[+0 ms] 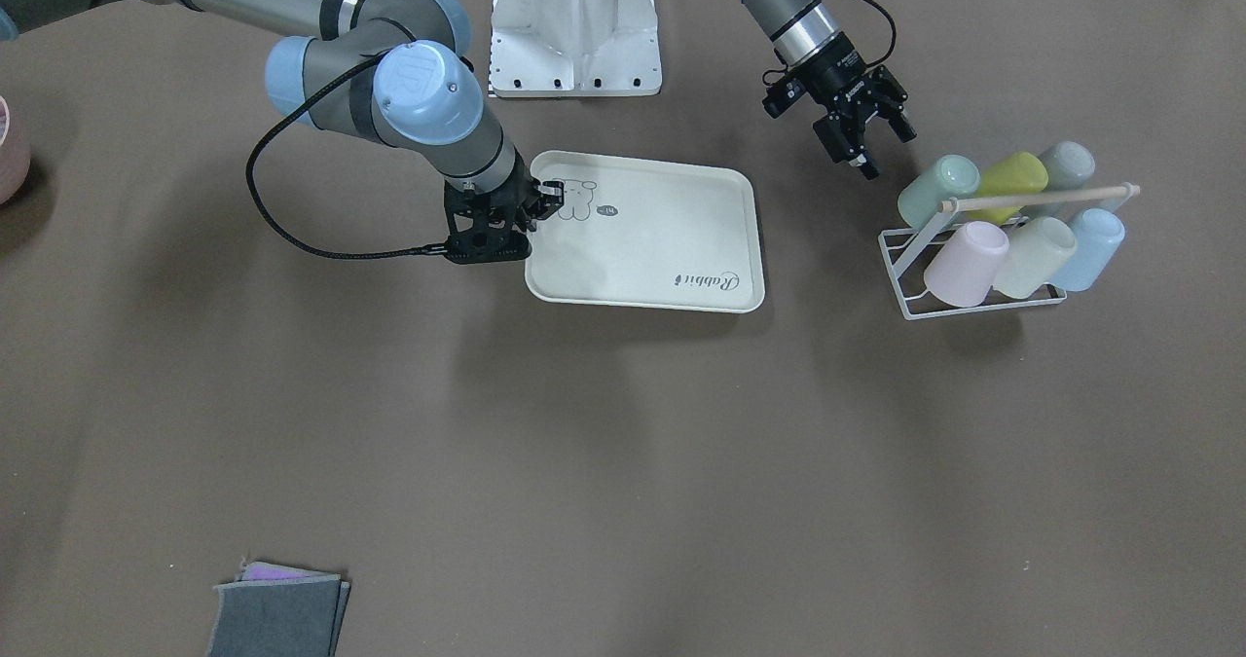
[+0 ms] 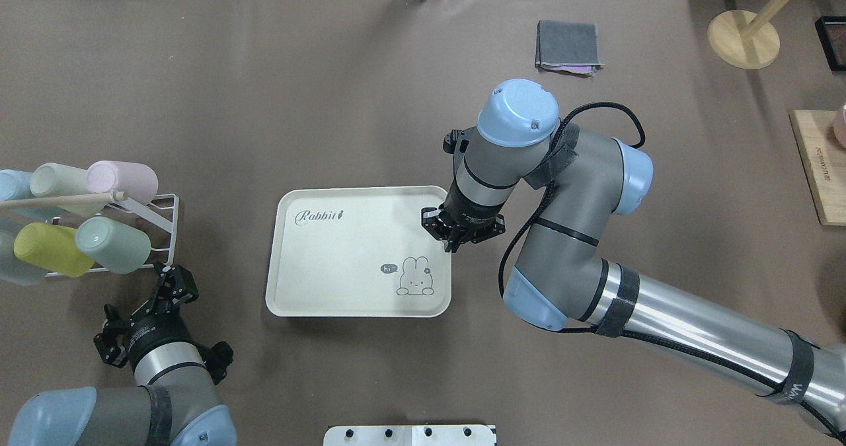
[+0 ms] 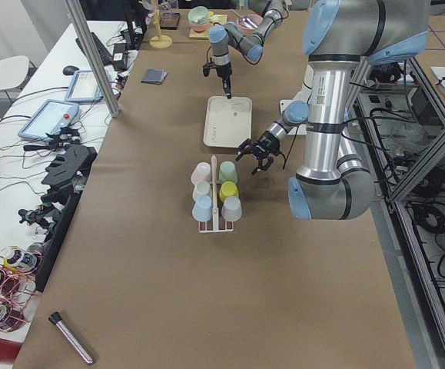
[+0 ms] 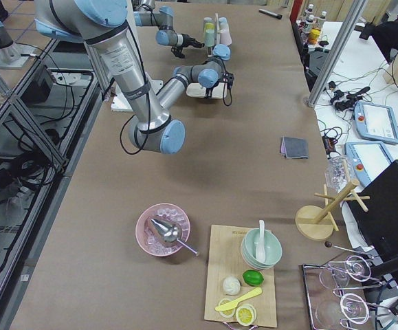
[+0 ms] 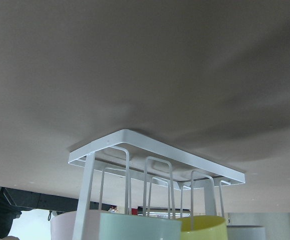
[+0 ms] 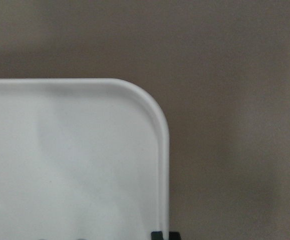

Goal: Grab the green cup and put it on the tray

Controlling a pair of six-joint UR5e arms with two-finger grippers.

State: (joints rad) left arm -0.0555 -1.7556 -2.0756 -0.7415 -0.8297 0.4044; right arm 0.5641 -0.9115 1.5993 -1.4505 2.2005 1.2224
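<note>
Two left fingers, spread apart, hang just beside the racked green cup, not touching.

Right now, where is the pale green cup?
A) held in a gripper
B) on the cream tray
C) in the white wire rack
C: the green cup lies in the white rack; the tray holds no cup, and the left gripper is open, empty.

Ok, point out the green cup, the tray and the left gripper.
green cup [image 1: 934,193], front-facing view, on its side wall.
tray [image 1: 642,248], front-facing view, on its bare floor.
left gripper [image 1: 890,153], front-facing view, midway between its open fingertips.
</note>
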